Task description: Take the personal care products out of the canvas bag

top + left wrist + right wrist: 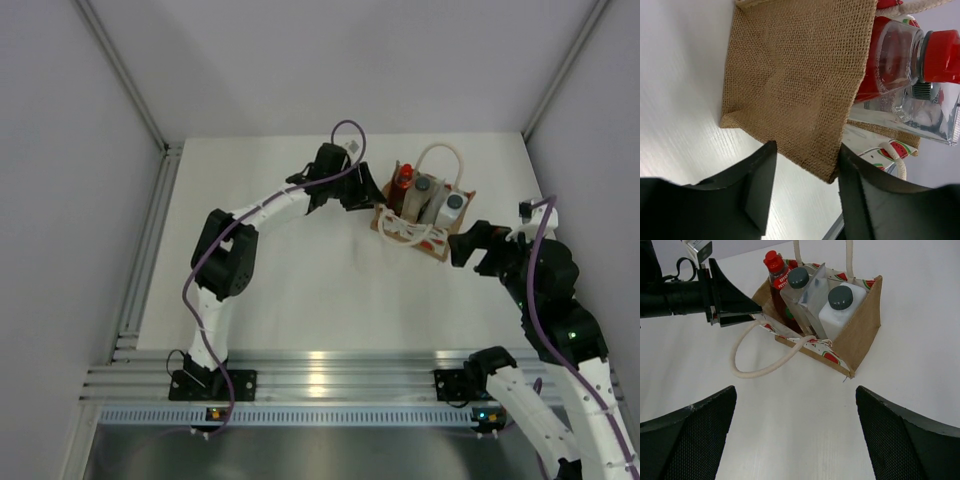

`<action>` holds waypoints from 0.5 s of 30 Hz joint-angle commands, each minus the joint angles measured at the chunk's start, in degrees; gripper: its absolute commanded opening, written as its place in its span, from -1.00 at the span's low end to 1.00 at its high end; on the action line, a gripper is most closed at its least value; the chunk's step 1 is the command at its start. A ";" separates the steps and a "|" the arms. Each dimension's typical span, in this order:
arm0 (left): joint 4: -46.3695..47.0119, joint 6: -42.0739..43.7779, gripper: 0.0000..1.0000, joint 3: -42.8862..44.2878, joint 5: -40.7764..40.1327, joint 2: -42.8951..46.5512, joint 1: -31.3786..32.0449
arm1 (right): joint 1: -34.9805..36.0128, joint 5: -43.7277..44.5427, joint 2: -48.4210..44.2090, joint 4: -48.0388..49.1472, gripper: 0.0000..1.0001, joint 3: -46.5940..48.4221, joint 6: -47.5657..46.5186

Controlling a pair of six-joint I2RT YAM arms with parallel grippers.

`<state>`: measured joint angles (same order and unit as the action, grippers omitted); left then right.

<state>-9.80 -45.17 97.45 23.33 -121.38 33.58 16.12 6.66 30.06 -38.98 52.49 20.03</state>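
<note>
Progress: barely begun. Counted four products, all inside canvas bag, none outside it; whole unloading left to do, by this judgement. Leftmost, found left gripper partway open, jaws astride the bag's left-hand burlap wall, clamped on nothing as far as could be seen. Next, red bottle at the bag's left end, just beside that gripper: upright, cap up, long axis near vertical. Then whitish bottle, slim grey container and second whitish bottle in a row, likewise upright. Saw the bag standing mouth up toward the far right of the table, long axis running left to right, right end a little nearer, one rope handle flopped forward. Rightmost, found right gripper spread wide and empty, near the bag's right end.
</note>
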 commanded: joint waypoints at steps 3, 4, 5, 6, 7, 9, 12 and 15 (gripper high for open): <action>2.33 3.95 -0.20 5.03 1.18 -2.54 0.17 | 0.40 -4.36 2.36 2.15 0.99 2.17 0.18; 2.33 3.77 -0.28 5.64 1.97 -3.24 0.25 | 0.40 -5.24 3.32 2.76 0.99 2.61 0.44; 2.42 3.86 -0.40 5.82 2.07 -3.42 0.52 | 0.32 -6.29 4.55 3.38 0.99 3.40 1.58; 2.33 3.77 -0.54 5.82 1.81 -3.60 0.52 | 0.40 -6.91 7.87 4.00 0.93 5.24 1.85; 2.33 3.77 -0.61 5.82 1.28 -3.60 0.61 | 0.40 -8.75 9.91 4.18 0.82 6.30 2.11; 2.33 3.25 -0.79 5.82 0.49 -3.25 0.78 | 0.40 -10.08 16.41 4.62 0.70 9.63 3.08; 2.33 1.67 -1.00 5.65 -1.44 -2.81 0.96 | 0.67 -7.20 24.76 5.58 0.62 13.50 4.40; 2.33 0.09 -1.00 5.21 -3.11 -2.72 1.13 | 1.46 0.45 30.83 5.85 0.61 16.59 5.10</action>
<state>-9.43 -43.62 101.47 23.73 -124.05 34.37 16.56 1.72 57.25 -36.29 64.88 23.24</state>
